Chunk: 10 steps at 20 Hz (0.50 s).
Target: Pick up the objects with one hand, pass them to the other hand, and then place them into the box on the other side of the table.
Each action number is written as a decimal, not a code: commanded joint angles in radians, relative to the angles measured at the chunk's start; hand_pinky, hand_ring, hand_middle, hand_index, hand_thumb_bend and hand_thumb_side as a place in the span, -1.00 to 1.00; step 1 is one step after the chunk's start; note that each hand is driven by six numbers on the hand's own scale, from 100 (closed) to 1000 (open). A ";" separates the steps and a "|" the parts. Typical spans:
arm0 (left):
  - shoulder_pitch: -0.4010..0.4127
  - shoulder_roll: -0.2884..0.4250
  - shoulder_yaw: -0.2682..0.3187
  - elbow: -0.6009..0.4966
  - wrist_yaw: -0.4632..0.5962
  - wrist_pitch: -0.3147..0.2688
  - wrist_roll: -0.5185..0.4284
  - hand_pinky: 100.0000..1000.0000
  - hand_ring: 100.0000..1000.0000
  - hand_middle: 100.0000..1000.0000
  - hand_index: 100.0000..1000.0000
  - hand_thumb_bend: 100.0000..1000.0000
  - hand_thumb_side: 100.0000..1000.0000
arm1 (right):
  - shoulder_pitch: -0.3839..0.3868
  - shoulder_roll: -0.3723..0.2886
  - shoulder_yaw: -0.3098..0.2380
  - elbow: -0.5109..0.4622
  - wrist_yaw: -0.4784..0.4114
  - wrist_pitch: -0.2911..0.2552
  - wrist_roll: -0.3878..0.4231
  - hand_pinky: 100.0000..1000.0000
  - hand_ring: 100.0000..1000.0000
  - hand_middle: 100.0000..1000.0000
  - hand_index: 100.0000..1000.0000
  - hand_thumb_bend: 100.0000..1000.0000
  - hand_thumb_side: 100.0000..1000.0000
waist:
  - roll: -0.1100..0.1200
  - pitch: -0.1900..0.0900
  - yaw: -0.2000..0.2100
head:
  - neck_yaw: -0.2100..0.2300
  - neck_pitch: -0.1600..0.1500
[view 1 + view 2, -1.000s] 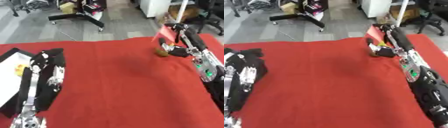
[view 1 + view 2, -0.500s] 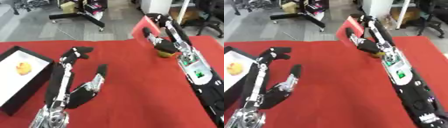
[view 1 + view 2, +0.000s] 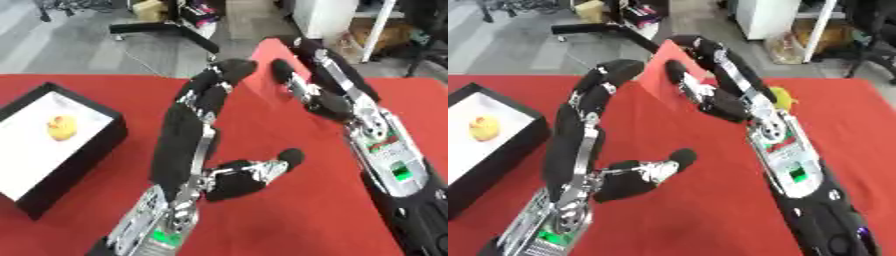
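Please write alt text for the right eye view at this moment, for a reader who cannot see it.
Over a red table, the robot's right hand holds a red box-like object raised at centre, while the open left hand reaches up beside it, fingers extended. A black box with a white inside sits at the left edge, holding a yellow duck toy.

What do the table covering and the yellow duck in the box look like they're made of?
The table covering looks like red cloth: matte, no glare. The yellow duck in the box seems to be smooth rubber or soft plastic, judging by its rounded, uniform shape; it cannot be told for sure.
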 commanded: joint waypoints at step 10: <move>-0.022 -0.030 0.018 0.030 -0.130 0.108 0.145 0.57 0.41 0.45 0.69 0.37 -0.72 | 0.012 -0.017 0.008 -0.075 -0.068 0.042 0.052 0.87 -0.64 -0.82 -0.16 -1.00 0.35 | -0.003 -0.016 -0.005 | 0.000 -0.008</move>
